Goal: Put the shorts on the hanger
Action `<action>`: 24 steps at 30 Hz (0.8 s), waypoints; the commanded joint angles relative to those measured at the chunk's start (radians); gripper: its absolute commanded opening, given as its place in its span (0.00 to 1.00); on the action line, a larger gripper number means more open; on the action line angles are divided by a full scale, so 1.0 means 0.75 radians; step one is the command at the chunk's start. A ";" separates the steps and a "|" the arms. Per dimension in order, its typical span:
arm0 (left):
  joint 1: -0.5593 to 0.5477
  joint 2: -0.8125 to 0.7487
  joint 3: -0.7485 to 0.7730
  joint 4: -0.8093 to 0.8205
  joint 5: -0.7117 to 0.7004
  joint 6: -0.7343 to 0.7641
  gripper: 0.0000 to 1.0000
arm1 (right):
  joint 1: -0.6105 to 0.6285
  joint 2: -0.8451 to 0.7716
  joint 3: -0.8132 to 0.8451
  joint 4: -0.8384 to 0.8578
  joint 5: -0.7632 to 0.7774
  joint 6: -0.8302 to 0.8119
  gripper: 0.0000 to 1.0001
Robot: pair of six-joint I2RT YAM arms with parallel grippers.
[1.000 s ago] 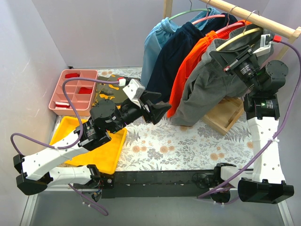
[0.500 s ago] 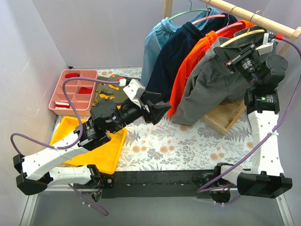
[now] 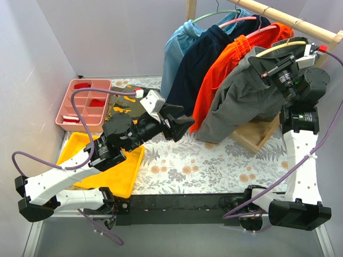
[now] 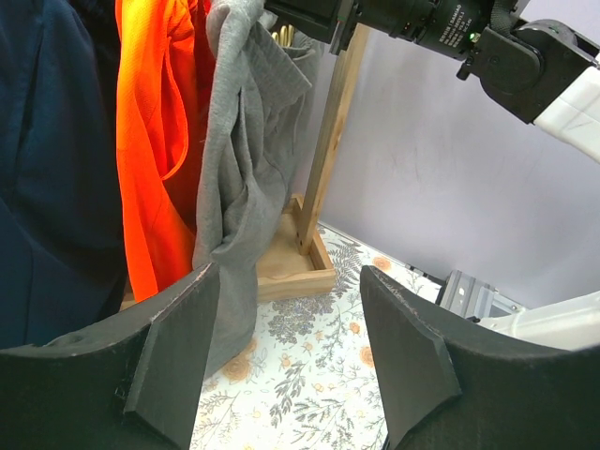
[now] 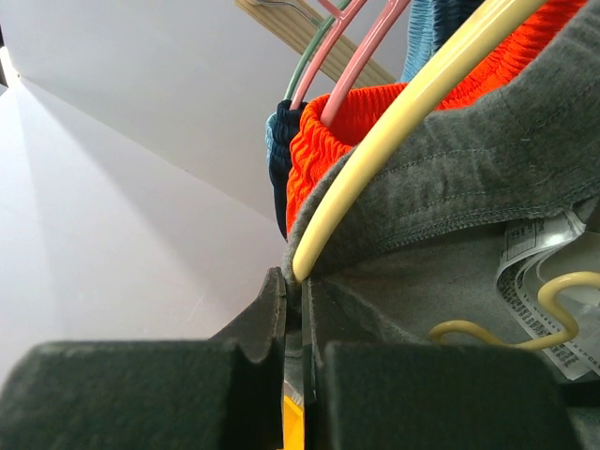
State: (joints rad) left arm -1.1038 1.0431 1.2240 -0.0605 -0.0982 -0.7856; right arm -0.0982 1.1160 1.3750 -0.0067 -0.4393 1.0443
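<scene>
The dark grey shorts (image 3: 241,101) hang draped over the cream hanger (image 3: 276,47), held up just under the wooden rail (image 3: 289,19). My right gripper (image 3: 261,60) is shut on the grey fabric at the hanger's lower end. The right wrist view shows its jaws (image 5: 302,309) pinching the shorts (image 5: 487,159) right beneath the hanger's arm (image 5: 403,131). My left gripper (image 3: 187,124) is open and empty, high over the table, left of the shorts. In the left wrist view, the shorts (image 4: 244,169) hang ahead of the open gripper (image 4: 291,356).
Bright orange shorts (image 3: 225,69), a navy garment (image 3: 201,64) and a light blue one (image 3: 177,53) hang on the rail to the left. A wooden box (image 3: 257,131) sits below the grey shorts. A pink tray (image 3: 86,104), a camouflage garment (image 3: 126,110) and a yellow bin (image 3: 126,176) are at the left.
My right arm has moved the hanger with the grey shorts a little to the right. The left arm has not moved.
</scene>
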 commanded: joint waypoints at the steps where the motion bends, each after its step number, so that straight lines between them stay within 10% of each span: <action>1: -0.007 -0.043 0.000 -0.009 -0.024 -0.002 0.61 | -0.006 -0.089 0.034 0.138 0.015 -0.053 0.22; 9: -0.007 -0.078 -0.026 -0.003 -0.096 -0.055 0.74 | -0.004 -0.234 -0.025 -0.029 -0.005 -0.114 0.63; 21: -0.005 -0.055 0.082 -0.330 -0.527 -0.367 0.98 | 0.018 -0.308 -0.025 -0.281 -0.251 -0.349 0.74; 24: -0.003 -0.057 0.058 -0.490 -0.617 -0.482 0.98 | 0.340 -0.322 -0.103 -0.310 -0.055 -0.445 0.77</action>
State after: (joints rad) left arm -1.1038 1.0077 1.2484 -0.2459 -0.3927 -1.0084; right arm -0.0589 0.8722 1.3418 -0.1856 -0.5430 0.8295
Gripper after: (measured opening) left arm 0.981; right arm 0.760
